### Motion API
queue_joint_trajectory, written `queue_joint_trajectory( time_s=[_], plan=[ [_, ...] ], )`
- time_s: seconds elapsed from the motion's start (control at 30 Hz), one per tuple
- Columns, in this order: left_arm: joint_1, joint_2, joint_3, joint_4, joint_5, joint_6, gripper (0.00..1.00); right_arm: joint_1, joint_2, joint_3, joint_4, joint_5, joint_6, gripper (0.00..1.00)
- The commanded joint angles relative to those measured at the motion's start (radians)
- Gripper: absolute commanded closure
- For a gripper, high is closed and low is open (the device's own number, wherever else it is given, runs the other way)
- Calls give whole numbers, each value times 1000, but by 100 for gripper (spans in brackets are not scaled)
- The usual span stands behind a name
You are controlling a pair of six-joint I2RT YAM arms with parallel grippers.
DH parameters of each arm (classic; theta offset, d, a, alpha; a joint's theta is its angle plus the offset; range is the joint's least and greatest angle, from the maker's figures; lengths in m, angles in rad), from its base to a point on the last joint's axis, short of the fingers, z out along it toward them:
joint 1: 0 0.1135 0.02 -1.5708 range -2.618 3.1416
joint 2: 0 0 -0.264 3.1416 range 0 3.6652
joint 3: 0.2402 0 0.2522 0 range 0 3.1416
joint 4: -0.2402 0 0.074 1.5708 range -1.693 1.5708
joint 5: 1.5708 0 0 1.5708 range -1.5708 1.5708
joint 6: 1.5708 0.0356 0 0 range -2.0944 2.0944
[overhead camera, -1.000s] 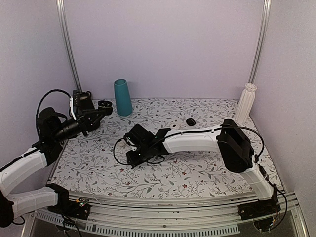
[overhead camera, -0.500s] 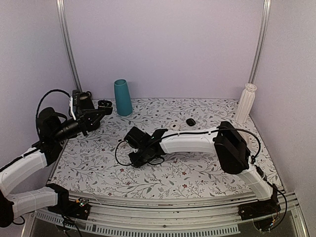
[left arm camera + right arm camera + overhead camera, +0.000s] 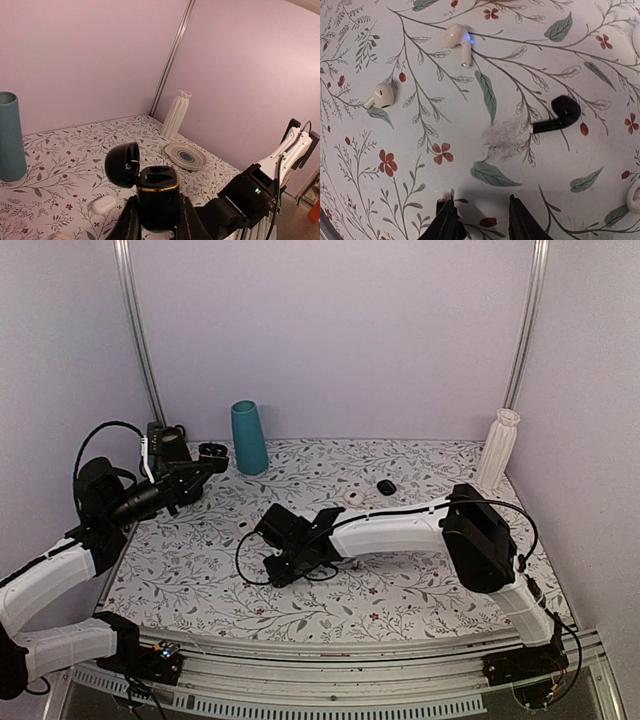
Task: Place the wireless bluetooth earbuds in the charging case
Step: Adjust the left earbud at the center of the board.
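Left tool point(image 3: 207, 454) at 10 o'clock on the floral-print surface point(image 3: 420, 590), raised off it, clamped together on the small black rounded charging case point(image 3: 158, 192). Case upright, hinged lid point(image 3: 123, 165) swung open toward 10 o'clock, both sockets look empty.

Right tool point(image 3: 482, 222) mid-surface, pointing down, its fingers point(image 3: 448, 223) partly apart with nothing between them, tips low over the print; cannot tell if they touch it.

In the right wrist view, 1 tiny black stemmed earbud point(image 3: 558, 115) lies flat at 1 o'clock from that tool, stem pointing to 8 o'clock, apart from the fingers. 2 black buds show. 2 small white earbuds also lie there: 1 with a blue light point(image 3: 457, 39) at 12 o'clock, 1 point(image 3: 381, 95) at 10 o'clock.

Also on the surface:
- white rounded case point(image 3: 104, 204), just beyond the held case
- teal cylinder point(image 3: 248, 437), 11 o'clock
- white ribbed vase point(image 3: 499, 447), 1 o'clock
- striped round plate point(image 3: 186, 155) near the vase
- small black oval lump point(image 3: 386, 486), 1 o'clock of centre
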Motion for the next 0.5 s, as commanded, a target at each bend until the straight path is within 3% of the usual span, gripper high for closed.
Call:
queue_joint_trajectory(
  time_s=[0.0, 0.3, 0.47],
  plan=[
    [11, -2, -8, 23, 7, -3, 100, -30, -148, -157, 156, -65, 32, 64],
    [12, -6, -8, 24, 5, -4, 100, -41, -272, -375, 397, -183, -15, 64],
    [12, -13, -7, 21, 4, -10, 100, -39, -273, -366, 332, -142, -9, 65]
  ],
)
